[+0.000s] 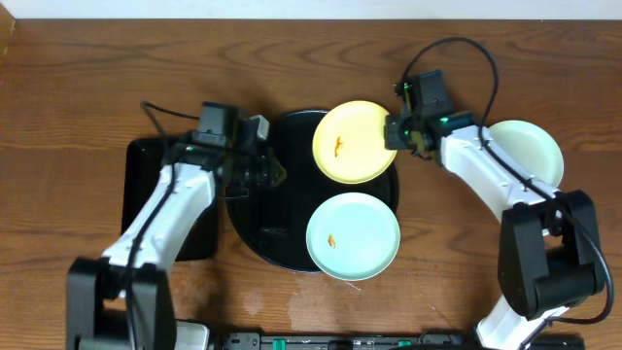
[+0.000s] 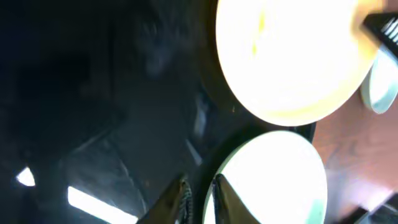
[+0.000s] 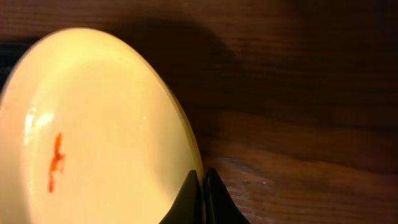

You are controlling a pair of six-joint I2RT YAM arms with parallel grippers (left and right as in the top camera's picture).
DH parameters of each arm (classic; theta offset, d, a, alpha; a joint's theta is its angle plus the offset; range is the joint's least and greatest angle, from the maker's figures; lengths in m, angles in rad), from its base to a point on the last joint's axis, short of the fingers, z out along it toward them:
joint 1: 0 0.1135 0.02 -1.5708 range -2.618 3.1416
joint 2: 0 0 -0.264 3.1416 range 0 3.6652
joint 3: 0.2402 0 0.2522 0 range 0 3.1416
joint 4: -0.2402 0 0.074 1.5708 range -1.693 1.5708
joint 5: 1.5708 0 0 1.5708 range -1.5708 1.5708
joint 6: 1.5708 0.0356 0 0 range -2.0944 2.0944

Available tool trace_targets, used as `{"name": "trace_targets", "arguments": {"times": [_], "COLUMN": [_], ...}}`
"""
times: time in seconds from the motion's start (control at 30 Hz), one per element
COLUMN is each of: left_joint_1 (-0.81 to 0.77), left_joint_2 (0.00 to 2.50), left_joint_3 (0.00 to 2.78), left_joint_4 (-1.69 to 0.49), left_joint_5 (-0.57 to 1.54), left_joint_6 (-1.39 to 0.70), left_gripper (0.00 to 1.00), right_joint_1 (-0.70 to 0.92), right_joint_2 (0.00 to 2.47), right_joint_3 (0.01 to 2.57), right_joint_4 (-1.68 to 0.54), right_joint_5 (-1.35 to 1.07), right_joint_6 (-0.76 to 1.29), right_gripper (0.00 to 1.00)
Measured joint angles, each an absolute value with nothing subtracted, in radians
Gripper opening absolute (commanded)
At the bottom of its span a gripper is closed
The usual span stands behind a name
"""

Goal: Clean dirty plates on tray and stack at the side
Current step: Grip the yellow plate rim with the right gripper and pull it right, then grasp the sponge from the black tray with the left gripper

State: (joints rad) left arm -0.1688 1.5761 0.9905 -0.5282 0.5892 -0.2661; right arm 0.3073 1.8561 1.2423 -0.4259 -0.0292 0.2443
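Observation:
The round black tray lies mid-table. A pale yellow plate with an orange smear sits over the tray's far right edge. My right gripper is shut on its right rim, which also shows in the right wrist view with the yellow plate casting a shadow on the wood. A mint-blue plate with an orange smear lies on the tray's near right. Another mint-blue plate lies on the table at the right. My left gripper hovers over the tray's left part, fingers together with nothing seen between them.
A smaller rectangular black tray lies at the left under my left arm. The left wrist view shows the glossy tray floor, the yellow plate and the mint-blue plate. Bare wooden table surrounds everything.

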Motion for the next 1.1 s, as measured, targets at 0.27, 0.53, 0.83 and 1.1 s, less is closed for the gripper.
{"name": "trace_targets", "arguments": {"times": [0.27,0.53,0.83,1.1], "left_joint_1": [-0.094,-0.081,0.055,0.172], "left_joint_2": [1.497,1.372,1.373,1.460], "left_joint_3": [0.989,0.990,0.988,0.903], "left_joint_4": [-0.604,-0.749,-0.826,-0.676], "left_joint_5": [0.567,0.334,0.018,-0.022], "left_joint_6": [-0.265,-0.250,-0.335,-0.368], "left_gripper": [0.15,0.12,0.11,0.12], "right_joint_1": [0.363,0.416,0.455,0.455], "right_joint_2": [1.851,1.823,1.822,1.822], "right_joint_3": [1.242,1.242,1.242,1.242], "right_joint_4": [-0.429,-0.423,-0.426,-0.426], "right_joint_5": [0.043,0.116,0.160,0.165], "right_joint_6": [0.186,0.171,0.174,0.175], "right_gripper": [0.01,0.01,0.01,0.01]}}
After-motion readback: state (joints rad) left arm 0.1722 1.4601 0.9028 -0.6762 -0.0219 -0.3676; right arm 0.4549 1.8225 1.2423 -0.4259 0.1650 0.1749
